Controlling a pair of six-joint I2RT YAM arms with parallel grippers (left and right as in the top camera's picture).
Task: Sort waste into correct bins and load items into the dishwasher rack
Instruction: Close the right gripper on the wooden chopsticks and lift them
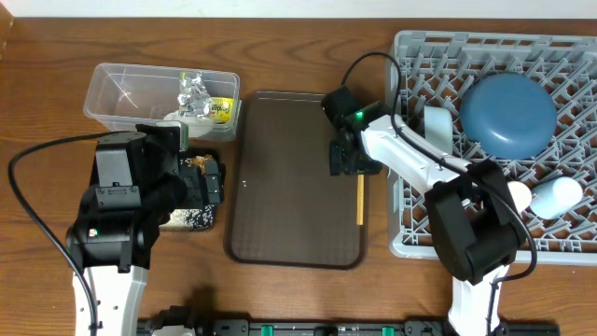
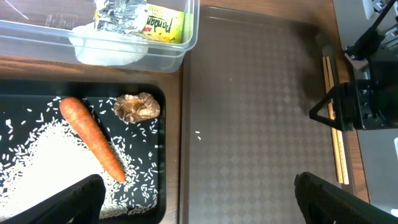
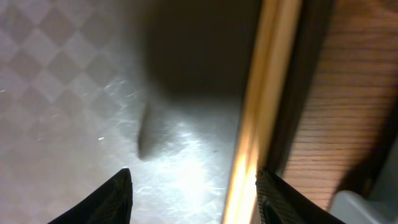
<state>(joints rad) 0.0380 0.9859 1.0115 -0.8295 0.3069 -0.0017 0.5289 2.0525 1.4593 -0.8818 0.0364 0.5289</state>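
The wooden chopsticks (image 1: 360,200) lie along the right edge of the brown serving tray (image 1: 289,187). My right gripper (image 1: 347,168) is open, low over them; in the right wrist view the chopsticks (image 3: 261,112) run between its fingers, close to the right one. My left gripper (image 2: 196,199) is open and empty over the black tray (image 2: 163,118) and the serving tray's left edge. The black tray holds a carrot (image 2: 92,137), a brown lump (image 2: 137,107) and rice (image 2: 37,162). The clear tub (image 1: 117,93) holds foil (image 1: 194,89), a yellow-green wrapper (image 1: 220,109) and tissue (image 2: 106,50). The rack (image 1: 560,243) holds the blue bowl (image 1: 508,114).
A light-blue cup (image 1: 557,196) and a white bowl (image 1: 437,126) stand in the rack. A pale cup (image 1: 519,196) shows beside my right arm. The right arm's cable (image 1: 373,61) loops over the table behind the serving tray.
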